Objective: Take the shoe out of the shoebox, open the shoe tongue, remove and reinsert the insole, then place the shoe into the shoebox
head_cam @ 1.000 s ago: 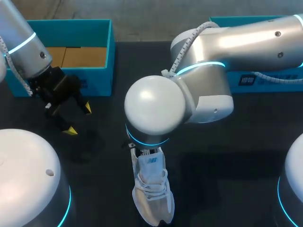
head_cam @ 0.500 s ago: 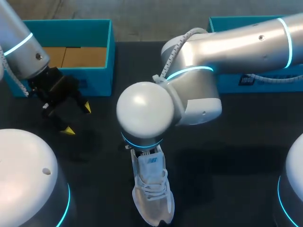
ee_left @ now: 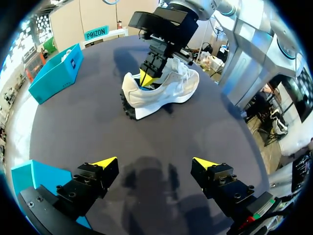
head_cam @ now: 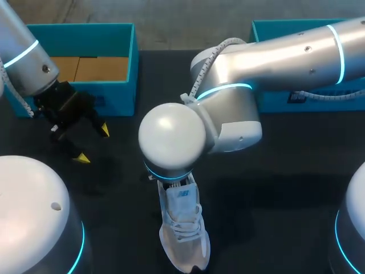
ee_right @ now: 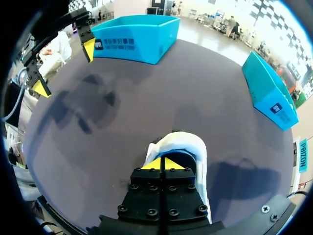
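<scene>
A white sneaker (head_cam: pixel 183 231) lies on the dark table, toe toward the front edge. My right arm comes in from the right, and its wrist (head_cam: pixel 171 142) hides the gripper from above. In the right wrist view the right gripper (ee_right: pixel 161 164) is shut, its yellow tips pressed together inside the shoe's heel opening (ee_right: pixel 182 147), above the blue insole. I cannot see anything pinched between them. The left wrist view shows that same gripper (ee_left: pixel 146 78) dipped into the sneaker (ee_left: pixel 164 93). My left gripper (head_cam: pixel 94 144) hangs open and empty, left of the shoe, near the teal shoebox (head_cam: pixel 122 85).
The open shoebox (ee_right: pixel 132 36) stands at the back left, with cardboard showing inside. A second teal box (head_cam: pixel 296 97) sits at the back right, under the right arm. Bare dark tabletop (ee_left: pixel 156 137) lies between the left gripper (ee_left: pixel 155 162) and the shoe.
The right arm's elbow and wrist have swung a little to the left over the shoe. The left gripper has stayed still. The shoe has stayed in place.
</scene>
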Robot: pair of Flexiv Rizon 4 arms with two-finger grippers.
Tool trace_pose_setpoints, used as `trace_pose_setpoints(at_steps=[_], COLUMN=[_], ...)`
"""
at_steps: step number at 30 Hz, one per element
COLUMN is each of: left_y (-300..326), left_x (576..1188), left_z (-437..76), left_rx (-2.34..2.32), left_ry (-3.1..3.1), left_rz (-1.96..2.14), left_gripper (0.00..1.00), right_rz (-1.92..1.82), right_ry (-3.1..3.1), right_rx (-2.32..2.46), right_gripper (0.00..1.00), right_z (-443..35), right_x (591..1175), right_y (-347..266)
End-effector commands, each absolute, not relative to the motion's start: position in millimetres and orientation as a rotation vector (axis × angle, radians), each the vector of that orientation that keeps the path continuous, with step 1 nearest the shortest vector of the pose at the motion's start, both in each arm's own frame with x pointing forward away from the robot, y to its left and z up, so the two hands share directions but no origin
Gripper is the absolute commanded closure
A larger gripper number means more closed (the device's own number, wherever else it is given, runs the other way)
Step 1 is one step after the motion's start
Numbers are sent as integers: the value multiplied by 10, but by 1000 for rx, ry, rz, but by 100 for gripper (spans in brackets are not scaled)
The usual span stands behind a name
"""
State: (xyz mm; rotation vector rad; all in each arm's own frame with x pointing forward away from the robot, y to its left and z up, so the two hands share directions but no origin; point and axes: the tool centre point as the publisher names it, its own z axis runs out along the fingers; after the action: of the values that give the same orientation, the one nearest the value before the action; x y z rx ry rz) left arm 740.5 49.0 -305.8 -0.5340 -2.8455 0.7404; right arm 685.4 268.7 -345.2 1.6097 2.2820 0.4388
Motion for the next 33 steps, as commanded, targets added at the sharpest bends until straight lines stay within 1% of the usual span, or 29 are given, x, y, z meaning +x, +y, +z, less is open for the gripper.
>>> trace_pose_setpoints(at_steps=[1, 19, 29, 33], left_y=[494, 494, 494, 494], left_x=[7391, 7391, 7391, 7391], left_z=[-3055, -3055, -3055, -3055], left_rx=[-534, -534, -534, -534], left_ry=[-2849, -2849, -2849, -2849], left_rz=[738, 738, 738, 738], left_gripper=[0, 0, 0, 0], right_rz=[521, 492, 473, 485], right_ry=[2052, 2096, 2086, 2071], right_rx=[1881, 1915, 1946, 1942], right_gripper=[100, 100, 100, 100], right_z=[-3413, -3637, -3698, -3640], right_x=[6710, 6832, 6840, 6826], right_y=[2737, 2807, 2747, 2719])
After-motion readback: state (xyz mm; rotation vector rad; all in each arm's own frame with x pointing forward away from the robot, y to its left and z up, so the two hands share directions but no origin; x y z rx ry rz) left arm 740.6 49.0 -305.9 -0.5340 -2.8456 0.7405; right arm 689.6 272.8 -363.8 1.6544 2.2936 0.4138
